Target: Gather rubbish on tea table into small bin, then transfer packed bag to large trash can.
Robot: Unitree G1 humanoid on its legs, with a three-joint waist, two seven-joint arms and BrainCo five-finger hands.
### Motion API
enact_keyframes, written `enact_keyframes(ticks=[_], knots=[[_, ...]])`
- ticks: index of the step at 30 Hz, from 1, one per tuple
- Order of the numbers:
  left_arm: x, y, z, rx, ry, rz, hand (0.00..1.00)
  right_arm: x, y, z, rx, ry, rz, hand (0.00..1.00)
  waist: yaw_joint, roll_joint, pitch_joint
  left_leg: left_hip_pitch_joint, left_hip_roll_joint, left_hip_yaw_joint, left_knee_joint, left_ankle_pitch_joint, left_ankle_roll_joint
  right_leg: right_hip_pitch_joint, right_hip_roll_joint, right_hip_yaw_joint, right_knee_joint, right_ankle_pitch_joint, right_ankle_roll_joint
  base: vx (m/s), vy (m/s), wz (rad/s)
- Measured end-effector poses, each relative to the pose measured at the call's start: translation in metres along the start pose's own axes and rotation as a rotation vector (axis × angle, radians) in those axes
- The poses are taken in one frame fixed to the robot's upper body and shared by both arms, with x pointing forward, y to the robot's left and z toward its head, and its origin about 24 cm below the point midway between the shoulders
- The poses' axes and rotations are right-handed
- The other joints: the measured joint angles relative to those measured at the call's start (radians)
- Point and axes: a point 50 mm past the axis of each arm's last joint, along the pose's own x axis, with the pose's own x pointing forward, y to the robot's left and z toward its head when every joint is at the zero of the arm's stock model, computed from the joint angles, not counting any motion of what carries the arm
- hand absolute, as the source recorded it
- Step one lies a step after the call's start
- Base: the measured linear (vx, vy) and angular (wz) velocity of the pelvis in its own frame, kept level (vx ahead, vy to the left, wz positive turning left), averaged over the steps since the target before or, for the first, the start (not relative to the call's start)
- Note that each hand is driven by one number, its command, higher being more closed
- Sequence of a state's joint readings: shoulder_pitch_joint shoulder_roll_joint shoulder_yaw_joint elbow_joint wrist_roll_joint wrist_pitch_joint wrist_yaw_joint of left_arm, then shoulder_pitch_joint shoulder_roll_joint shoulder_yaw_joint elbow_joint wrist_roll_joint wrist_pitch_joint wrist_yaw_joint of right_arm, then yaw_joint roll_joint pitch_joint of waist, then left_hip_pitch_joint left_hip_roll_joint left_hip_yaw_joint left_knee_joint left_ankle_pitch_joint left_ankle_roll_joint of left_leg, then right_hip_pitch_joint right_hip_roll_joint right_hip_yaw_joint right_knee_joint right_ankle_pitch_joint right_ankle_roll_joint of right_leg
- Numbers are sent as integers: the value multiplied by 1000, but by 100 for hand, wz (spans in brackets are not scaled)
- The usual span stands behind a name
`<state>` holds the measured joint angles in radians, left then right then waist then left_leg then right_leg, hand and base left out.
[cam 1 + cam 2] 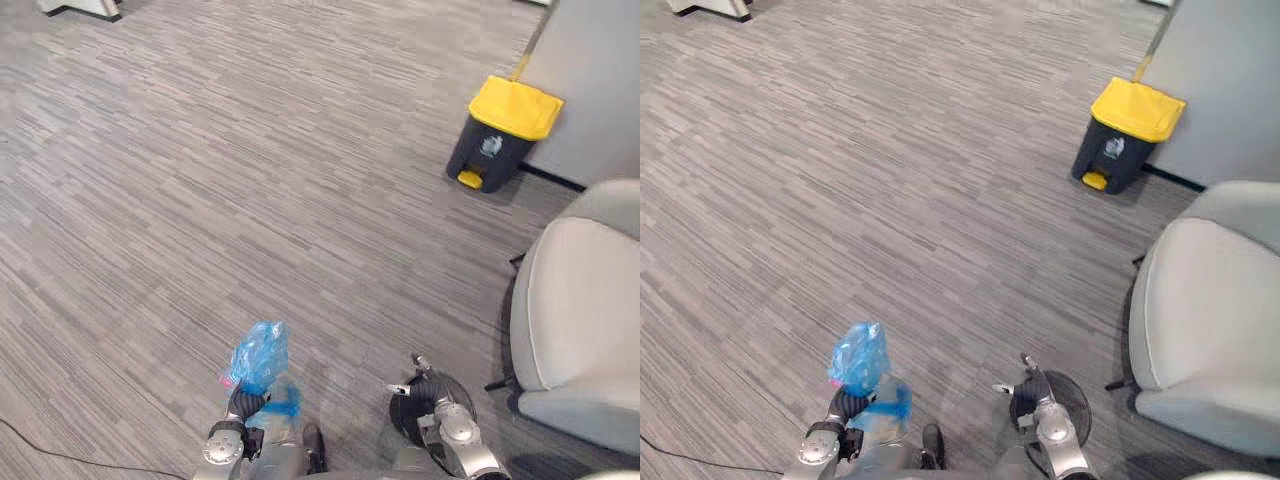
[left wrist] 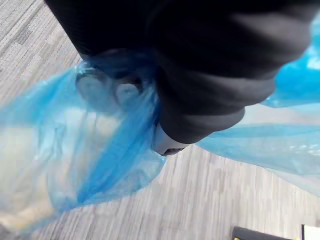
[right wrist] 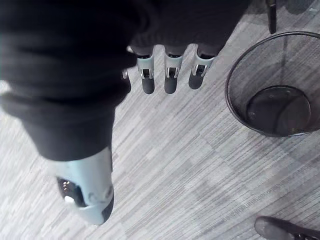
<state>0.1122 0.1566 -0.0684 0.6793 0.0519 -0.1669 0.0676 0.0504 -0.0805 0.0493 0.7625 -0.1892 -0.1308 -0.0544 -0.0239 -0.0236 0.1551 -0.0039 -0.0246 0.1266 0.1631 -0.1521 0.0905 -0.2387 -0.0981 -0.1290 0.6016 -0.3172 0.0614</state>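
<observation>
Transfer step — left hand clenches bag; right hand slack-fingered, empty; next, walk to can, 1 o'clock.

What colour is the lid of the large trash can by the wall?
Yellow lid, clearest in the left eye view.

No word or number could be read anywhere. The one marking was a small pale label on the dark front of the yellow-lidded trash can, which stood on the floor at about two o'clock. Whatever was printed on it was too small to make out.
</observation>
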Motion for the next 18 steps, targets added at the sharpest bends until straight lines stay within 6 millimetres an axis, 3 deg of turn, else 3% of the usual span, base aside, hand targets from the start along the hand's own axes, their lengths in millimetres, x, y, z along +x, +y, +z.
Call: enact_keyframes(ticks=[1, 2, 4, 5, 6, 7, 8, 9, 10, 11, 14, 16, 17, 18], knots=[[1, 0, 2, 2, -6, -1, 100, 0, -1, 0, 0, -2, -3, 0, -9, 6, 5, 11, 1, -23, 1, -7, -12, -26, 30, 21, -45, 4, -4, 330, -96, 93], [2, 0, 3, 4, -8, -2, 100, 0, -3, -1, 2, 2, -9, 0, -19, -8, 3, 29, -5, -45, 5, -28, -32, -48, 54, 50, -121, 61, -41, 286, -81, 81], [4, -1, 4, 7, -7, -5, 100, -6, -5, -13, 8, 39, -16, 0, -24, -38, 3, 60, -30, -70, 26, -77, -57, -45, 37, 59, -172, 204, -70, 339, -118, 68], [2, -5, -1, 3, 13, -14, 100, -8, -9, -20, 14, 62, -32, 0, -17, -6, -13, 59, 0, -80, 47, -93, -81, -41, 57, 43, -170, 195, -72, 297, -108, 38], [1, -6, -2, 2, 17, -16, 100, -9, -12, -21, 32, 63, -47, 0, -19, 10, -24, 42, 15, -85, 73, -110, -102, -30, 69, 37, -198, 175, -77, 354, -140, 18], [3, -8, 1, 5, 10, -18, 100, -8, -16, -19, 46, 60, -63, 0, -22, 31, -11, -16, 47, -84, 203, -144, -158, -4, 95, 30, -232, 169, -89, 240, -106, 13], [3, -8, 1, 3, 8, -17, 100, -9, -16, -20, 47, 61, -65, 0, -22, 34, -9, -29, 54, -83, 240, -148, -166, 4, 100, 29, -239, 168, -91, 260, -146, 9], [3, -9, 2, -17, 9, -10, 100, -10, -16, -22, 56, 67, -67, 0, -20, 43, -1, -85, 96, -62, 415, -155, -199, 59, 122, 23, -270, 169, -102, 152, -84, 0], [3, -9, 1, -26, 11, -5, 100, -11, -15, -22, 62, 68, -67, 0, -18, 44, 3, -110, 128, -34, 500, -168, -210, 95, 136, 22, -284, 168, -109, 317, -127, -16], [1, -9, 0, -39, 13, 2, 100, -14, -13, -22, 83, 59, -73, 0, -15, 34, 6, -133, 199, 23, 619, -179, -191, 163, 151, 22, -306, 158, -126, 264, -76, -19], [5, -13, 7, -47, -10, -4, 100, -12, -16, -12, 112, 16, -96, 0, -13, 21, 2, -197, 235, 28, 546, -192, -166, 184, 145, 52, -308, 153, -131, 201, 22, -33], [8, -14, 12, -39, -21, -8, 100, -7, -21, -7, 132, 4, -117, 0, -13, 15, 7, -235, 186, -81, 392, -184, -167, 179, 124, 92, -310, 148, -117, 112, 180, -52], [8, -15, 12, -41, -20, -11, 100, -8, -22, -10, 132, 20, -120, 0, -12, 18, 5, -223, 166, -127, 304, -159, -187, 177, 121, 113, -306, 137, -93, 101, 311, -67], [7, -19, 10, -49, -14, -18, 100, -10, -26, -20, 117, 55, -126, 0, -1, 49, 3, -207, 170, -155, 236, -37, -203, 163, 137, 155, -277, 109, -62, 81, 271, -71]])
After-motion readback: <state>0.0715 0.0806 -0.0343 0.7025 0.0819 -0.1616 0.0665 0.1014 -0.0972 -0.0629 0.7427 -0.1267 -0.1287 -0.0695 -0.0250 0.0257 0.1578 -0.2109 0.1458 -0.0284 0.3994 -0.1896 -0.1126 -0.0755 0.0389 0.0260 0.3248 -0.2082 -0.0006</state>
